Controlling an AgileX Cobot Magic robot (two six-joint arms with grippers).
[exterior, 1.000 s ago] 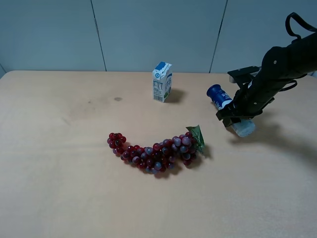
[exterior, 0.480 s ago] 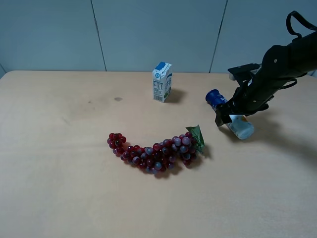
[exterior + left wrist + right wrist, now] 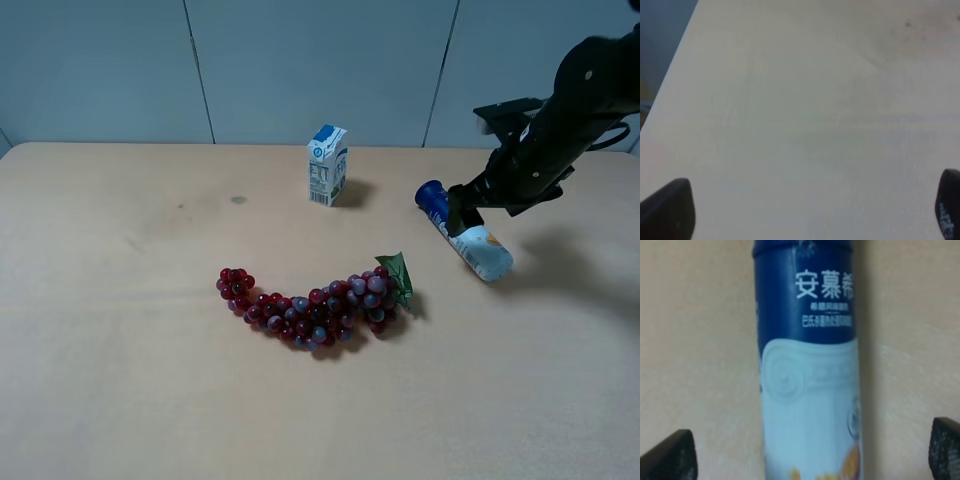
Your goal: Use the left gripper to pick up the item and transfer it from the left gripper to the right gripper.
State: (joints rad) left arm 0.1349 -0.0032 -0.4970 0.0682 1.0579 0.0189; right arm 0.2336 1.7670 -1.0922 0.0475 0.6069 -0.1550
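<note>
The item (image 3: 463,231), a slim bottle with a dark blue cap end and a white lower part, lies on its side on the table at the right, with its cap pointing toward the back left. My right gripper (image 3: 487,201) hovers just above it, open and off the bottle. In the right wrist view the bottle (image 3: 807,365) fills the middle, between the two spread fingertips (image 3: 667,455) of the right gripper (image 3: 807,455). My left gripper (image 3: 807,210) is open over bare table and does not show in the exterior high view.
A small white-and-blue carton (image 3: 328,165) stands at the back middle. A red-purple grape bunch (image 3: 315,303) with a green leaf lies in the middle, left of the bottle. The wall runs along the table's far edge (image 3: 250,145).
The right gripper, which held the bottle just above the table, set it down, opened and rose straight up. The bottle now lies flat on the table.
</note>
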